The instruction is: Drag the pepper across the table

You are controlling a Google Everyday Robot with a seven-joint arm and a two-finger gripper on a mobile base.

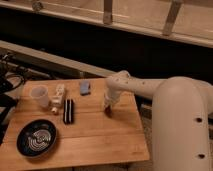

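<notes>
The pepper [109, 112] is a tiny dark red lump on the light-brown wooden table [100, 140], right of centre towards the far edge. My gripper [108, 106] hangs from the white arm [135, 86] that reaches in from the right. It points down directly over the pepper, touching it or very nearly so. The gripper hides the top of the pepper.
A black ribbed block [68, 111] lies left of the pepper. A small blue block [85, 88] is near the far edge. A translucent cup [40, 95] and a white bottle [58, 98] stand at the far left. A black bowl [36, 137] sits at the front left. The robot's white body [180, 130] fills the right.
</notes>
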